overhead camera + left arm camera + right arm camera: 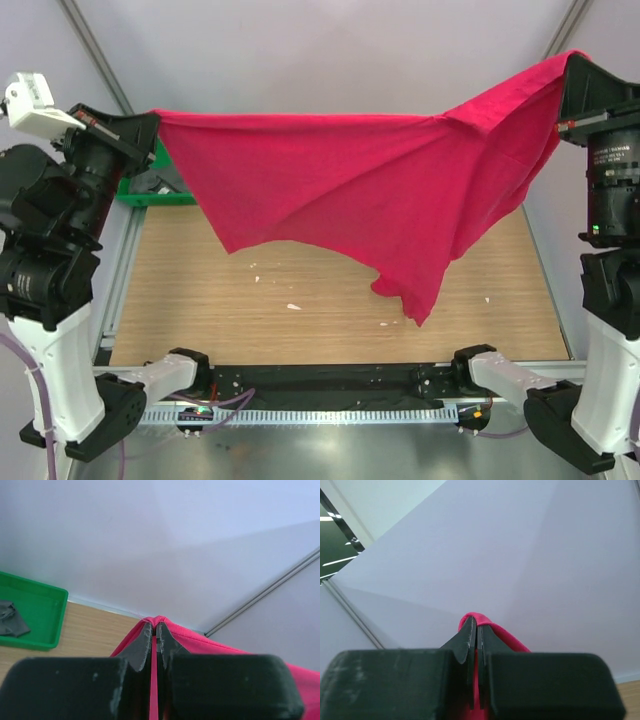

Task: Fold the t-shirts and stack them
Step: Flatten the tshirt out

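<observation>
Tees x2, red tee [350, 190] pinched by 2 jaws, grey tee [11, 619] in tray [42, 607]

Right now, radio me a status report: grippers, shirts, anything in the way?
Left gripper shut on red t-shirt, right gripper too. Shirt stretched aloft above table. Grey t-shirt in green tray, off left.

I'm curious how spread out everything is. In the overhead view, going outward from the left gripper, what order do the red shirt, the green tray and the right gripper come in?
1. The red shirt: pinched in the left gripper itself.
2. The green tray: close by, on the same left side.
3. The right gripper: far across on the right, holding the shirt's other end.
</observation>
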